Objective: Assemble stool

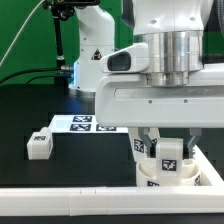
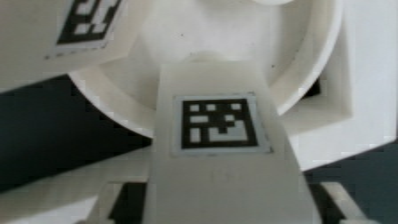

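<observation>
The white round stool seat (image 1: 149,180) lies on the black table near the front rail; in the wrist view its rim (image 2: 111,95) shows beyond the fingers. My gripper (image 1: 169,155) hangs right over it, shut on a white tagged leg (image 1: 171,149) held upright on the seat. In the wrist view this leg (image 2: 217,125) fills the space between my fingers (image 2: 111,205), and the gripper (image 2: 221,205) closes on its near end. A second tagged leg (image 1: 141,146) stands on the seat beside it and also shows in the wrist view (image 2: 89,25). A third leg (image 1: 40,146) lies loose on the exterior view's left.
The marker board (image 1: 85,123) lies flat behind the loose leg. A long white border rail (image 1: 60,200) runs along the front of the table. The robot's base (image 1: 90,55) stands at the back, before a green backdrop.
</observation>
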Motion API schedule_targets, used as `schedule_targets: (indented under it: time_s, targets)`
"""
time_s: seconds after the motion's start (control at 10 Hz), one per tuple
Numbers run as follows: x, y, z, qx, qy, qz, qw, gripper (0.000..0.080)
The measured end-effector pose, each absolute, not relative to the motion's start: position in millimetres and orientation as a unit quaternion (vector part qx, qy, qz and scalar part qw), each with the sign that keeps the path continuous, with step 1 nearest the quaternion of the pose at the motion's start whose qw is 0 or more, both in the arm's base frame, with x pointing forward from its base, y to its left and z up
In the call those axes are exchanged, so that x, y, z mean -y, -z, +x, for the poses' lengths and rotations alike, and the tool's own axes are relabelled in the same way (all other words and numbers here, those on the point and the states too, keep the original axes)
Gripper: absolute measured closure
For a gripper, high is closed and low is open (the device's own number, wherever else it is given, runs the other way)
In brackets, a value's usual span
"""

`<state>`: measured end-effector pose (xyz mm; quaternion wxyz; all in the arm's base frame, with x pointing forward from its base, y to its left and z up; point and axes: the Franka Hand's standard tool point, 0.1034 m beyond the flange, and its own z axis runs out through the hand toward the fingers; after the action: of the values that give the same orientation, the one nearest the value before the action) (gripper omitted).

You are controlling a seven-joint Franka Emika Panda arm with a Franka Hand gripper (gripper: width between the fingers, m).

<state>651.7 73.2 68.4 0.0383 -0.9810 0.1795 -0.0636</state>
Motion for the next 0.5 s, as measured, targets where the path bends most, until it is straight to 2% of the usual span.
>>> schedule_targets:
  time_s: [0.2, 0.5]
  targets:
    - [-59.6, -67.2, 651.3, -0.365, 0.073, -0.926, 0.058, 0.0462]
    - [-50.3, -65.7, 644.8, -0.486, 0.052, -0.87, 0.065, 0.0459]
